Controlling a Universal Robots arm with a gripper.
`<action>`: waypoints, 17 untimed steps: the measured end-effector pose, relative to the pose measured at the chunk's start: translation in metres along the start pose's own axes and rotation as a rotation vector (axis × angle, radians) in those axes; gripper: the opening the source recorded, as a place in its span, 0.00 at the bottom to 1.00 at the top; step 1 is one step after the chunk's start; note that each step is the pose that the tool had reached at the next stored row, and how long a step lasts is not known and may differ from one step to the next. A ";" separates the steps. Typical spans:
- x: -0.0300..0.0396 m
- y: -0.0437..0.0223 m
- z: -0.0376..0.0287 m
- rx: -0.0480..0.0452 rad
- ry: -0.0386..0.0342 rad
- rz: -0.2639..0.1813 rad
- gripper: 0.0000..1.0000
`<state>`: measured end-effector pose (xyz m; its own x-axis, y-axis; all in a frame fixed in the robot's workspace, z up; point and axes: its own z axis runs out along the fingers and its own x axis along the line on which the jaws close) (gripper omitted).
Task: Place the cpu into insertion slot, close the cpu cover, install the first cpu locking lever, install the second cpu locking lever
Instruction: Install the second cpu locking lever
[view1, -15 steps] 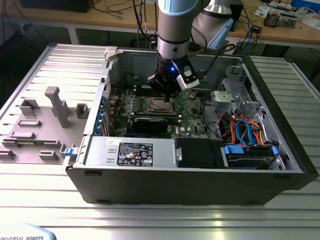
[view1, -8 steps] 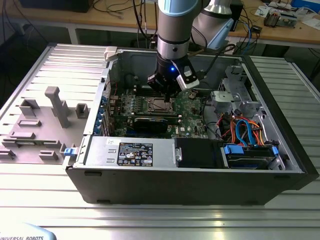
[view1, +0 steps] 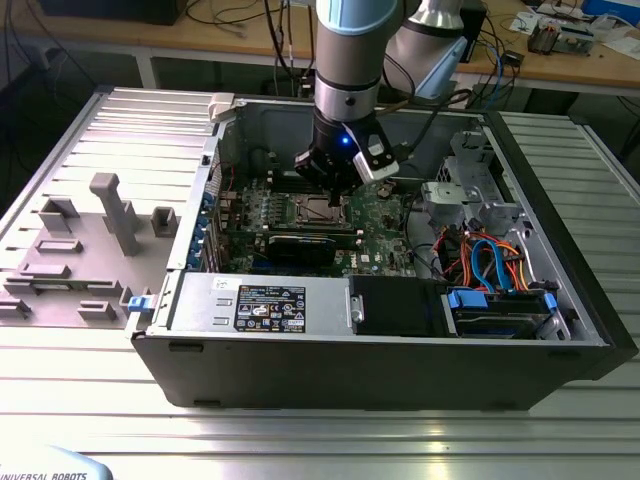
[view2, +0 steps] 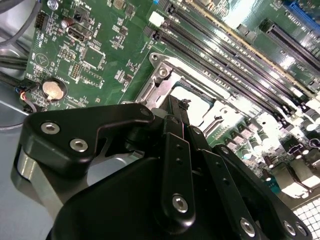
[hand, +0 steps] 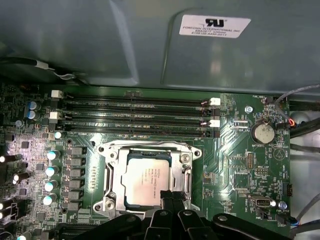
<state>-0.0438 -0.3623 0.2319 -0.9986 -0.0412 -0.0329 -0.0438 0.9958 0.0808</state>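
One cpu (hand: 148, 176) — seated under one cover (hand: 186, 172).

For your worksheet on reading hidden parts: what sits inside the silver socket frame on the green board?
A flat silver chip lies inside the frame. The gripper covers its near edge, and whatever lies beneath the chip is hidden.

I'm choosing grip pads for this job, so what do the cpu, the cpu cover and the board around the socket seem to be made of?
The cpu looks like dull silver metal on top, matte with faint print. The cpu cover seems to be thin stamped steel, bright and glinting at its edges. The circuit board looks like green lacquered laminate with small soldered parts. The gripper has black, seemingly coated metal fingers.
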 end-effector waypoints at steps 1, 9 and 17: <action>0.0000 0.0000 -0.0006 -0.0001 0.0001 0.001 0.11; -0.0001 -0.0027 -0.0070 0.0000 -0.0006 0.008 0.11; -0.0001 -0.0033 -0.0071 0.0001 -0.0005 0.008 0.11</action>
<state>-0.0438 -0.3662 0.2387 -0.9989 -0.0328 -0.0328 -0.0354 0.9961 0.0810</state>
